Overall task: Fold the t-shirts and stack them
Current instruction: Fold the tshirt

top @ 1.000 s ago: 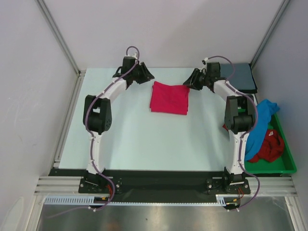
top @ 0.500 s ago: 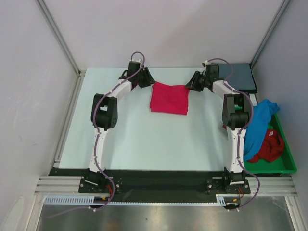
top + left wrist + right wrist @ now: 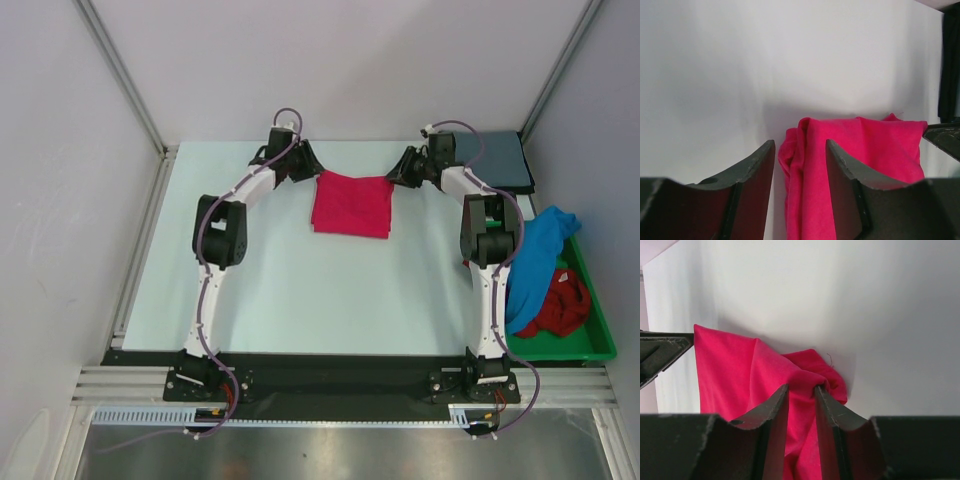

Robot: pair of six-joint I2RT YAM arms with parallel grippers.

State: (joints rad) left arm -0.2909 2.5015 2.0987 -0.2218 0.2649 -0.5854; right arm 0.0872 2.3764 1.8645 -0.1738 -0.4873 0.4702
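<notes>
Left end effector (image 3: pixel 800 145) has reached the far left corner of the pink-red t-shirt (image 3: pixel 352 203), jaws apart; right end effector (image 3: pixel 801 386) pinches the far right corner.

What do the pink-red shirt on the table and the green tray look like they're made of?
The pink-red shirt looks like soft cloth, perhaps cotton jersey: matte, with limp folds and a rumpled edge. The green tray looks like moulded plastic: even colour, smooth walls and a stiff raised rim.
</notes>
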